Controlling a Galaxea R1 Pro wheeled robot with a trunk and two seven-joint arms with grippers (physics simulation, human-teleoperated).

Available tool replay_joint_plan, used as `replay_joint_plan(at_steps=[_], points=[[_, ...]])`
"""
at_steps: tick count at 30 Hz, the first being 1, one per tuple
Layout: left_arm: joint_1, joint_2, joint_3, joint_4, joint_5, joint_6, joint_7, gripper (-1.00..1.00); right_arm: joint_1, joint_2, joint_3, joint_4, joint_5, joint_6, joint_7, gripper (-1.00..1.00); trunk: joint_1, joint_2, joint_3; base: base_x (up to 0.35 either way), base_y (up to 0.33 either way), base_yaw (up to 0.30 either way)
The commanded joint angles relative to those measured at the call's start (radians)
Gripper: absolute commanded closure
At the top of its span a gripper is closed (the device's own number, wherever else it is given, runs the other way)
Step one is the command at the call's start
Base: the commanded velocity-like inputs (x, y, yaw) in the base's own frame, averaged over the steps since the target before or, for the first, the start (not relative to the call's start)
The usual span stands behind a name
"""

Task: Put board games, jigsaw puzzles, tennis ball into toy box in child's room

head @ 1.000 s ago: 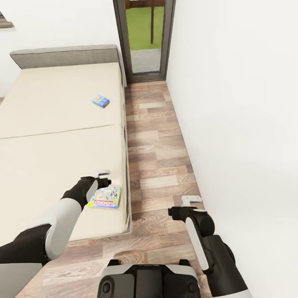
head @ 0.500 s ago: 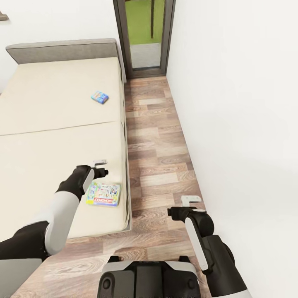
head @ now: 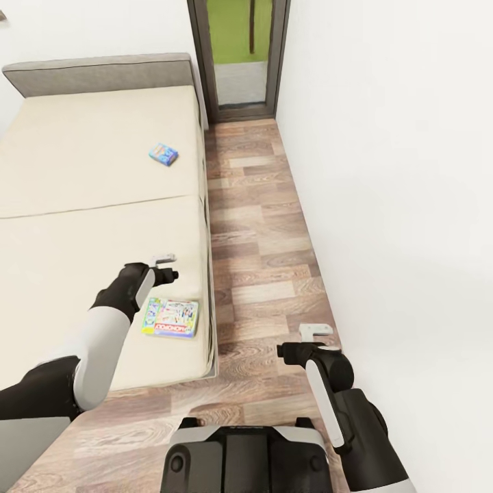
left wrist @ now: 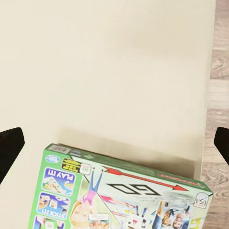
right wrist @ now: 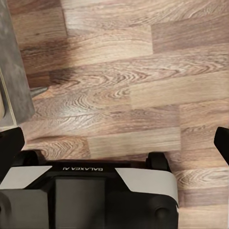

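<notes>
**Left arm hovering over a board game on the bed**

The robot's base point(head: 243, 459) is sitting at 6 o'clock in the head view, on the wood-plank floor point(head: 260, 226) that is running toward 12 o'clock between the bed point(head: 82, 205) and a white wall point(head: 397, 171). In the right wrist view the same base point(right wrist: 90, 191) is showing over the floor planks point(right wrist: 143, 71).

The right gripper point(head: 316, 333) is hanging above the floor at about 5 o'clock, close to the wall. Its dark fingers point(right wrist: 9, 143) are appearing at the two opposite edges of the right wrist view, standing wide apart with nothing between them.

The larger board game point(head: 171, 318) is lying flat on the beige mattress at about 7 o'clock, close to the bed's floor-side edge and near its foot. The left gripper point(head: 164, 260) is hovering just beyond the box's far edge, above the mattress. In the left wrist view the box point(left wrist: 119, 195) is lying under the gripper, and the fingers point(left wrist: 9, 148) are showing at the frame's two sides, spread apart and not touching it.

Farther up the bed, at about 11 o'clock, the small blue board game point(head: 163, 155) is resting on the mattress, well apart from the first box.

Beyond it, the grey headboard point(head: 96, 72) is closing off the bed, and a tall narrow window point(head: 238, 55) is standing at 12 o'clock at the floor's far end.
</notes>
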State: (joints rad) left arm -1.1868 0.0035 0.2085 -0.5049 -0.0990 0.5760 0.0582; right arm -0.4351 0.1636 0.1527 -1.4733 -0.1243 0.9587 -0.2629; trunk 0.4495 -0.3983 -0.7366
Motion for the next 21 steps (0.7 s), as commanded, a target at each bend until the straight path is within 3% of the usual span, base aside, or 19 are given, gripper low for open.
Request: replay_joint_plan(at_steps=[1, 21], points=[[-0.002, -0.001, 0.005, -0.001, -0.01, 0.006, -0.003, -1.0, -0.001, 0.0, 0.001, -0.001, -0.01, 0.003, -0.01, -1.0, 0.0, -0.002, -0.003, 0.0, 0.0, 0.0], [-0.022, -0.002, 0.005, -0.001, -0.011, 0.016, -0.003, -1.0, -0.001, 0.001, 0.001, 0.0, -0.01, 0.003, -0.011, -1.0, 0.0, -0.002, -0.036, 0.0, 0.0, 0.0]])
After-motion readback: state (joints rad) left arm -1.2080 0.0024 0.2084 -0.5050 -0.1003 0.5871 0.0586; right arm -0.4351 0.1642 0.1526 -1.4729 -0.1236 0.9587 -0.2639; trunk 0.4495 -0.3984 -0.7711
